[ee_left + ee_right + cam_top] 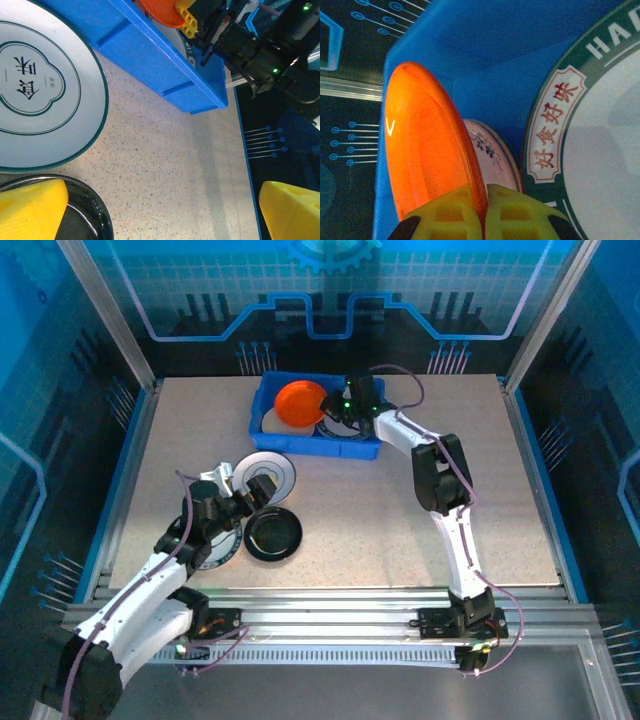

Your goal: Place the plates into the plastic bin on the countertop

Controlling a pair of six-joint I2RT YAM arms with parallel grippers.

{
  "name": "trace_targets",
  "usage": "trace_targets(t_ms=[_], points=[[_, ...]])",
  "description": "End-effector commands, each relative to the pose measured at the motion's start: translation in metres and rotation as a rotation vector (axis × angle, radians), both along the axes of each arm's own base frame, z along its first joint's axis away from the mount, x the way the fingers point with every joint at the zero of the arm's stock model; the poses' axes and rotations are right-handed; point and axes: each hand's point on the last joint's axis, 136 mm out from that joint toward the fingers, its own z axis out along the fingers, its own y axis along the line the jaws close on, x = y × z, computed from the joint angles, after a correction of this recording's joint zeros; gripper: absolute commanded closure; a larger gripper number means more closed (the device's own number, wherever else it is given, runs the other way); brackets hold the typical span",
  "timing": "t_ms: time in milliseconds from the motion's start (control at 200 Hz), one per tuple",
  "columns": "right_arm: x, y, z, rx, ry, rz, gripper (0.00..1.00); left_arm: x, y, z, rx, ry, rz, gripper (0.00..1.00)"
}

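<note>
The blue plastic bin (pixel 368 447) stands at the back middle of the countertop (pixel 400 510). My right gripper (pixel 334 406) is shut on the rim of an orange-red plate (pixel 425 150), holding it roughly flat over the bin (pixel 485 60). A pale plate with blue marks (pixel 495 150) and a green-rimmed white plate (pixel 590 150) lie below it. My left gripper (pixel 162 210) hangs open over a white green-rimmed plate, its yellow fingers (pixel 32 207) wide apart. Beside it lies a glossy black plate (pixel 87 215).
A further plate with a dark patterned rim (pixel 216 550) lies partly under my left arm near the front left. Blue edges and aluminium rails (pixel 330 602) frame the table. Bare speckled surface stretches between the arms and to the right.
</note>
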Motion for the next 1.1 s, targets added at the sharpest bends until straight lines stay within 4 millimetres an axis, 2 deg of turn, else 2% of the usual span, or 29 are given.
trace_targets(t_ms=[0,395,790,996,1091], points=[[0.006,0.024,0.019,0.040,-0.064,0.030,1.00,-0.006,0.003,-0.011,0.009,0.029,-0.003,0.01],[-0.005,0.053,-0.012,-0.050,-0.004,0.090,1.00,-0.006,0.003,-0.022,0.019,0.055,-0.009,0.01],[-0.009,0.060,-0.026,-0.108,0.041,0.100,1.00,-0.006,0.003,-0.025,0.034,0.056,-0.012,0.01],[-0.013,0.060,-0.033,-0.129,0.052,0.098,0.80,-0.005,0.004,-0.030,0.046,0.066,-0.011,0.01],[-0.013,0.058,-0.029,-0.150,0.035,0.094,0.76,-0.005,0.004,-0.031,0.049,0.066,-0.013,0.01]])
